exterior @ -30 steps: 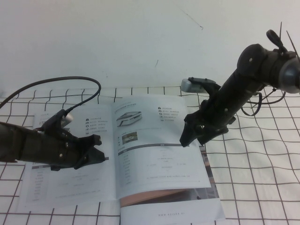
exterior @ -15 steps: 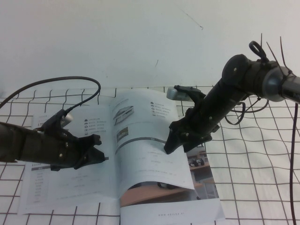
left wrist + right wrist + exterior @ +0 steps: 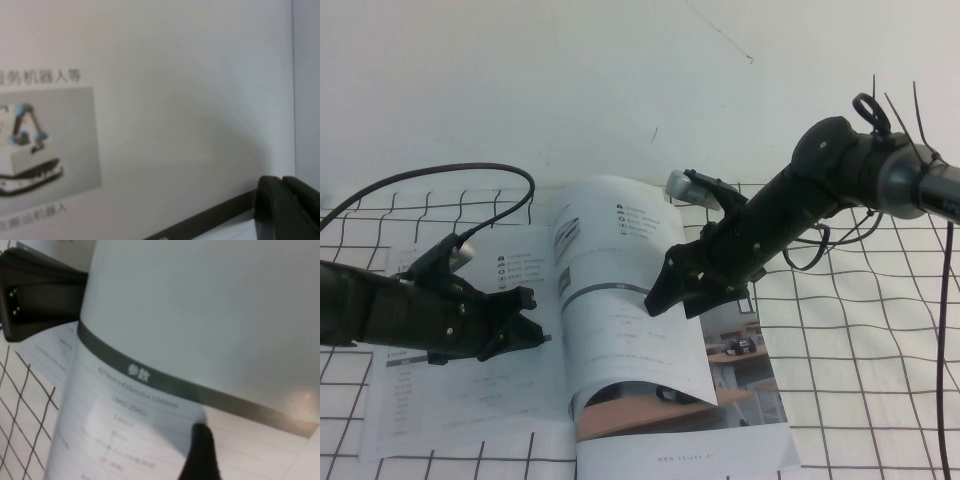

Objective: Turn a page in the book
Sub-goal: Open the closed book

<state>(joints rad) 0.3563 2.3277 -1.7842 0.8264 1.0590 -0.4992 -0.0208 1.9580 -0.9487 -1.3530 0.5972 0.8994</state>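
The book (image 3: 450,400) lies open on the gridded table. The page (image 3: 620,310), white with a grey bar, is lifted off the right half and curls up toward the spine. My right gripper (image 3: 662,292) is wide open around the page's free edge. In the right wrist view the page (image 3: 200,315) fills the picture, with one dark finger (image 3: 202,455) on it and the tip of the other hidden behind it. My left gripper (image 3: 527,330) rests shut on the book's left page. In the left wrist view its fingers (image 3: 287,210) touch that page (image 3: 175,100).
A white cloth with a black grid (image 3: 860,350) covers the table. A white wall (image 3: 570,80) stands behind. A black cable (image 3: 450,172) loops over the book's far left corner. The page under the lifted one shows a photo of small rovers (image 3: 740,345).
My right gripper has moved left with the page, which went from a low to a high curl toward the spine, uncovering the page under it. The left arm has not moved.
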